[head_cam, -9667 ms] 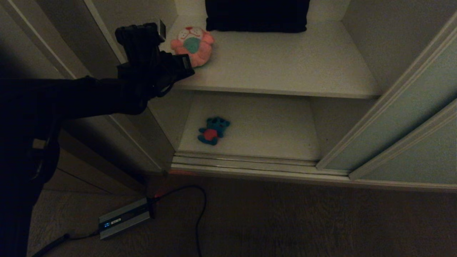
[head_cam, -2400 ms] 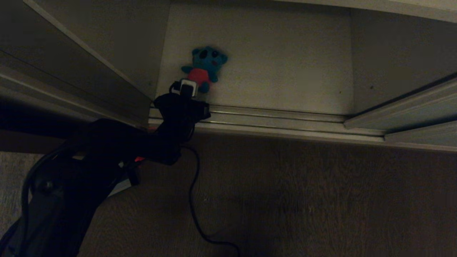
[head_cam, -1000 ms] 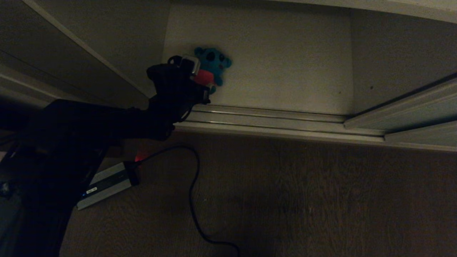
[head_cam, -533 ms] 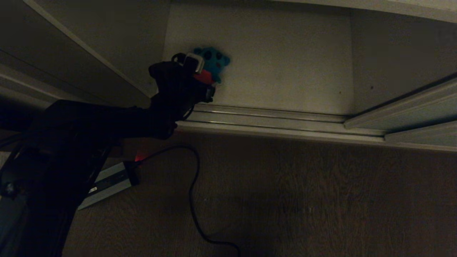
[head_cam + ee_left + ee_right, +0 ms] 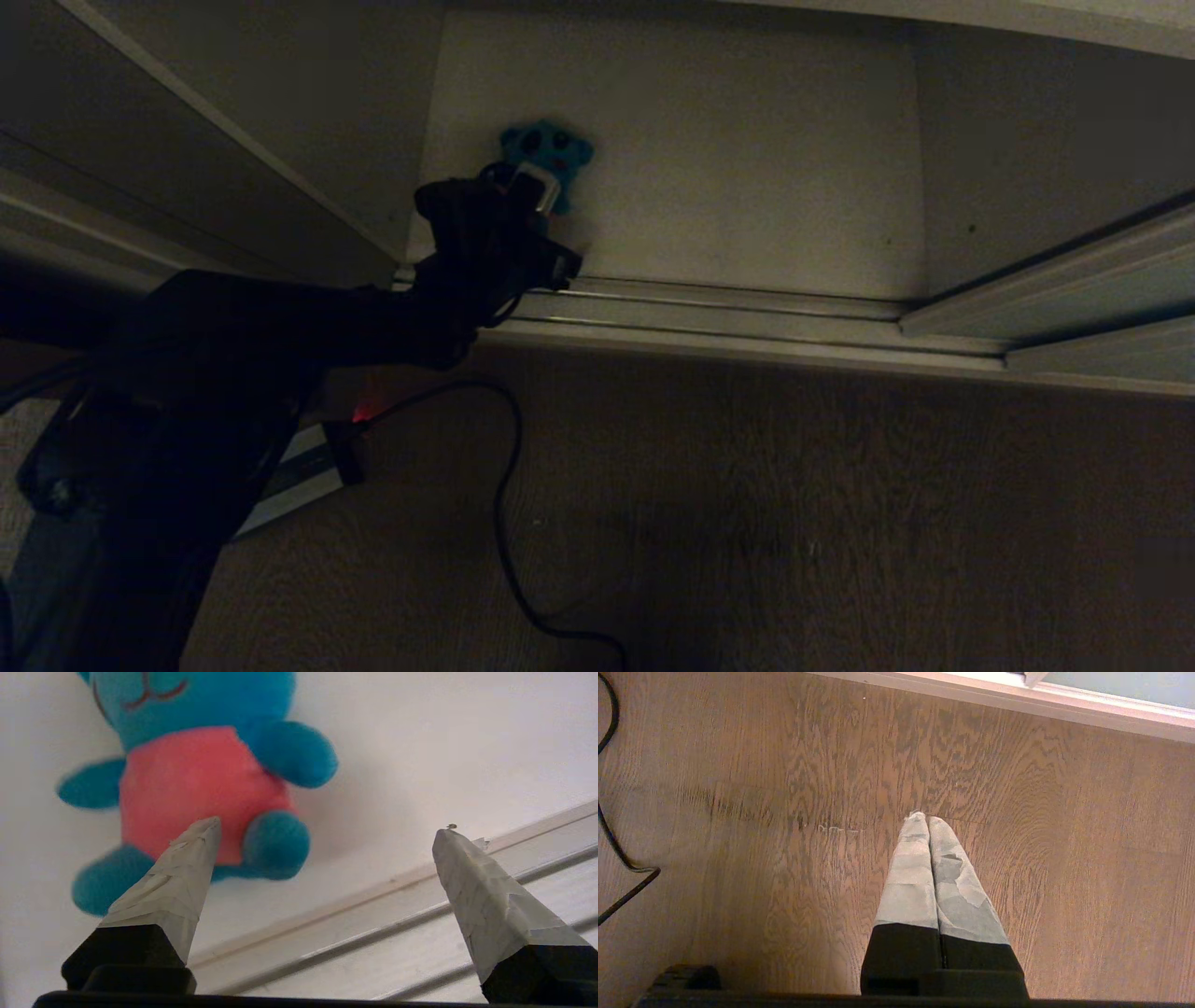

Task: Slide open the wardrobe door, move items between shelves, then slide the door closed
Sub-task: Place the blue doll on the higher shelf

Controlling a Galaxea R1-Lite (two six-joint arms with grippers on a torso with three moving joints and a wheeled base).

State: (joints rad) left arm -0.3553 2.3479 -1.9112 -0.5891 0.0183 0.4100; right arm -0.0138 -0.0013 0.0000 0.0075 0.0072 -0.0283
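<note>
The sliding wardrobe door (image 5: 1055, 280) stands pushed to the right, which leaves the lowest compartment exposed. The small teal plush toy (image 5: 546, 159) lies on its back on the bottom shelf (image 5: 747, 159), toward the left side and a short way in from the ribbed floor track (image 5: 709, 313). The pink toy and the upper shelf are out of view.

The left gripper (image 5: 322, 828) reaches in over the track, low and close to the toy's feet. Its jaws are spread wide and hold nothing. In the wrist view one fingertip (image 5: 187, 858) overlaps the red-pink belly (image 5: 196, 788), while the other hangs over the track, so the toy sits off-centre in the gap, not between the jaws. Whether that fingertip touches the plush cannot be told.

The wide spread is consistent with preparing a grasp: a soft, rounded body needs clearance on both sides before the jaws close. The next move likely calls for shifting the gripper sideways toward the toy and further in, so that both fingers straddle the torso. Closing from the present offset risks pinching only a leg.

The right gripper (image 5: 928, 821) hangs parked over the wooden floor (image 5: 784, 812), pointing more forward than down, fingers pressed together and empty. A black cable (image 5: 504, 523) lies on the floor, well apart from the work.
</note>
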